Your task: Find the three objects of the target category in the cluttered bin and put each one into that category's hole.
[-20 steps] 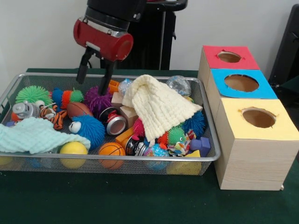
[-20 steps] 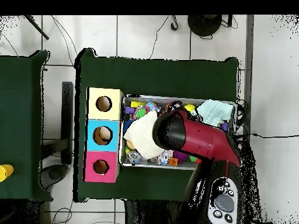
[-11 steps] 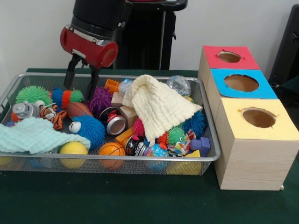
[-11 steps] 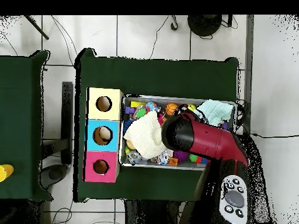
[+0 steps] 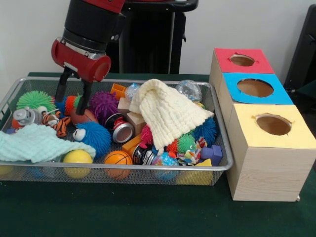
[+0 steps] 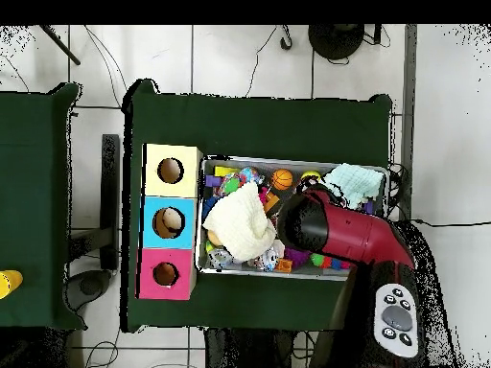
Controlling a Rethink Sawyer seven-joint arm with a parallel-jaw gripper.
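The open claw [image 5: 72, 100] hangs over a brown football [image 5: 82, 116], crowded by a purple spiky ball [image 5: 103, 105].

Concealed, cropped and indistinct items in the wire bin and around it

Cream cloth [image 5: 168, 111] covers part of the bin's middle, contents beneath it unseen; mint cloth [image 5: 37, 143] overlies toys at one end; brown football [image 5: 84, 116] partly masked by the gripper [image 5: 72, 102], whose tips hover above the toys; yellow block [image 5: 195, 176] and other low items readable only through the mesh wall of the bin [image 5: 148, 168]; arm [image 5: 91, 29] cut off by the front view's top edge; in the overhead view the arm's red housing [image 6: 345, 235] hides much of the bin's interior; a yellow thing [image 6: 8, 284] at the edge is cropped, identity unclear.
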